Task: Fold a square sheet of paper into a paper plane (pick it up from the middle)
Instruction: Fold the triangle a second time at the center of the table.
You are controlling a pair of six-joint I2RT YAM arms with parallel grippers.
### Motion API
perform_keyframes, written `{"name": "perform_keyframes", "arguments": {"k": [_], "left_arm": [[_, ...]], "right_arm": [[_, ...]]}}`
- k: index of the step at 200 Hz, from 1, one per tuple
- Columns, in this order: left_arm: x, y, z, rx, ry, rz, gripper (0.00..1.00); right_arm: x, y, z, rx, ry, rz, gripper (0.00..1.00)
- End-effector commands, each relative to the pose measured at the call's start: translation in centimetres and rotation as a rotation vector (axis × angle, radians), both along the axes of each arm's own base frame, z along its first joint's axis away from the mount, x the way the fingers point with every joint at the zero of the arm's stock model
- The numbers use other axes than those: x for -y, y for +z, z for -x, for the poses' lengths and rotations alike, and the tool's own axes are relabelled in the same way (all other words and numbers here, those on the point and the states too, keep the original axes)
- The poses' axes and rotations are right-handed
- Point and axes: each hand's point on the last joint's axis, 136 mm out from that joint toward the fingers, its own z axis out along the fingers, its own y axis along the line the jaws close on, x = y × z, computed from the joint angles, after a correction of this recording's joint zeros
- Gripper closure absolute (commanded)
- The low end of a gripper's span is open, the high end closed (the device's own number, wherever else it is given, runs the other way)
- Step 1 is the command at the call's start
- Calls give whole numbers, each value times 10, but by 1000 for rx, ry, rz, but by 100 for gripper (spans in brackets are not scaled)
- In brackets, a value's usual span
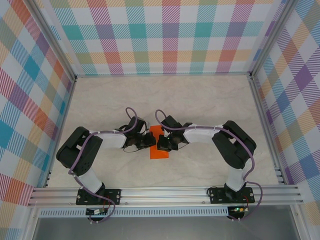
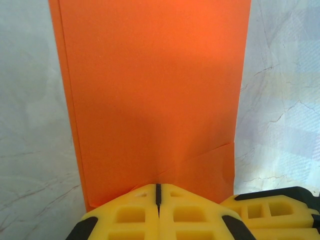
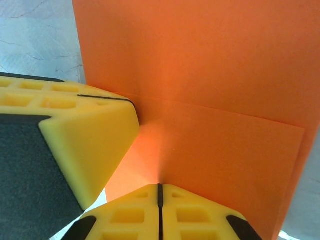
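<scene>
1 orange sheet of paper (image 1: 160, 154) — 1 left tool (image 2: 158, 194), 1 right tool (image 3: 160, 194) — 1 table (image 1: 200, 100).

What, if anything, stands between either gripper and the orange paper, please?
Nothing visible does: the left gripper and the right gripper, both shut, have their tips right at the orange paper, close beside each other.

table (image 1: 165, 95): pale marbled | walls (image 1: 160, 35): pastel plaid | frame rail (image 1: 165, 192): aluminium, near edge

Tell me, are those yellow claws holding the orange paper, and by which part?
Neither seems to hold it: left gripper and right gripper are both shut, tips pressed onto the folded square sheet of paper.
</scene>
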Motion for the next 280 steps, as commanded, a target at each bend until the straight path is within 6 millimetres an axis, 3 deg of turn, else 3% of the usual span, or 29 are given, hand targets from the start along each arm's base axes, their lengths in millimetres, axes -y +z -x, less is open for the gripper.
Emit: {"name": "perform_keyframes", "arguments": {"k": [1,76,144,222,235,264,280], "left_arm": [[-32,-41,13,-97,64,-141,95],[-35,-44,14,-105,75,-157,96],[-46,-55,17,-134,97,-221,96],[-47,-57,17,-142,98,-230,96],[-46,-57,17,-142,97,-226,96],[-44,-57,17,-147,94,-217,96],[-43,-57,16,-148,96,-208,96]], "right_arm": [[-10,2,-5,14,-3,-23,93],[1,-17,0,-13,14,46,93],[47,-25,46,-90,129,152,93],[90,-24,67,-108,139,209,93],[86,-14,61,-77,132,181,93],[51,28,35,17,110,36,92],[40,32,20,46,89,18,92]]}}
